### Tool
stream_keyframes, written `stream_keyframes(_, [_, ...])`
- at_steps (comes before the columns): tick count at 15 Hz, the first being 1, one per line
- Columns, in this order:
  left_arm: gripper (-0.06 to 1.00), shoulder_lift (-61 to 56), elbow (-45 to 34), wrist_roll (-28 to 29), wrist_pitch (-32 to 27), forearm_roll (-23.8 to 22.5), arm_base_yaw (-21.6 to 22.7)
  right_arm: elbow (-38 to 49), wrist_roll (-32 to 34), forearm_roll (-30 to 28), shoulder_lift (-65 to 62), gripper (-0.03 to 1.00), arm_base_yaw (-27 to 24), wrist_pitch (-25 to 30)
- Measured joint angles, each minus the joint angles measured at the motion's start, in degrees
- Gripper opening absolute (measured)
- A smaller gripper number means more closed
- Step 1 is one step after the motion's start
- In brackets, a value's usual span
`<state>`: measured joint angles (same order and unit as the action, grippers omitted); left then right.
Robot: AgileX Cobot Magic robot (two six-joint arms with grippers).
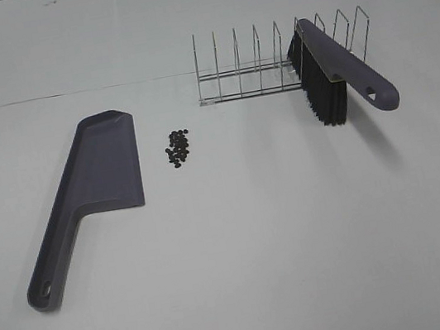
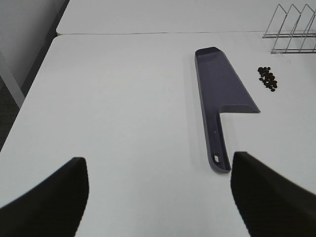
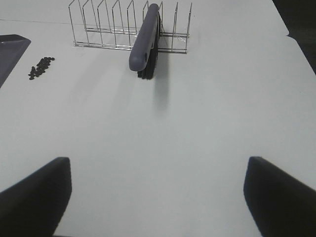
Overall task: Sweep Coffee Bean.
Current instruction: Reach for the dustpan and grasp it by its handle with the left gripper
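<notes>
A small pile of coffee beans [image 1: 177, 147] lies on the white table just right of the purple dustpan [image 1: 89, 186]. The beans also show in the left wrist view [image 2: 267, 79] and the right wrist view [image 3: 40, 67]. The dustpan [image 2: 220, 94] lies flat, handle toward the front. A purple brush [image 1: 337, 71] with black bristles leans in a wire rack [image 1: 270, 61]; it shows in the right wrist view [image 3: 146, 42] too. My left gripper [image 2: 158, 197] is open and empty, well short of the dustpan handle. My right gripper [image 3: 158, 197] is open and empty, well short of the brush. Neither gripper shows in the exterior view.
The wire rack [image 3: 128, 27] stands behind the beans toward the back right. A seam between two table tops [image 1: 66, 94] runs across the back. The table's left edge [image 2: 29, 94] drops to the floor.
</notes>
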<state>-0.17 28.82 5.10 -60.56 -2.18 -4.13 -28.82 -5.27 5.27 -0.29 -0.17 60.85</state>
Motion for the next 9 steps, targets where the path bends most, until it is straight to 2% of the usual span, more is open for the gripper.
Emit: stream_keyframes(9, [0.75,0.0,0.0,0.0,0.0,0.0,0.0,0.0,0.0,0.0,0.0,0.84,0.0,0.0])
